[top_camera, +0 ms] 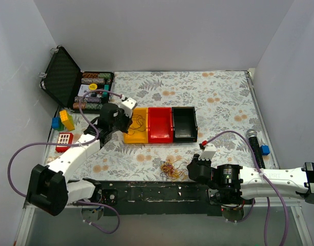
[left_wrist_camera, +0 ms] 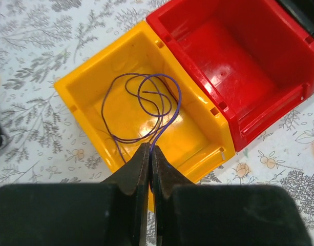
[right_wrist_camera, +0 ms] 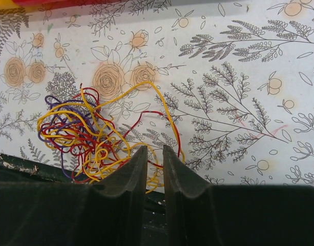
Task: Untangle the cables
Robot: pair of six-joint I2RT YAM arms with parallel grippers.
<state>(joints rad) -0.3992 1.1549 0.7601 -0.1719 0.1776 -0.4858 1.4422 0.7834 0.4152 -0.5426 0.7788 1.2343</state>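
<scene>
The left gripper [left_wrist_camera: 150, 151] is clamped on the purple wire [left_wrist_camera: 169, 97], whose loops lie in the yellow bin [left_wrist_camera: 85, 87]; I'd release low so the tail drops inside. The right gripper [right_wrist_camera: 154, 154], narrowly parted and empty, sits at the tangle [right_wrist_camera: 80, 133] on the table [right_wrist_camera: 238, 61].

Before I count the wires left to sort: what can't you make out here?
Left wrist: the thin purple wire in the yellow plastic bin vanishes into the shut left gripper; the rest is hidden.
Right wrist: the right gripper covers the near side of the yellow, red and purple wire tangle.
Top view: strands too small to count.
</scene>
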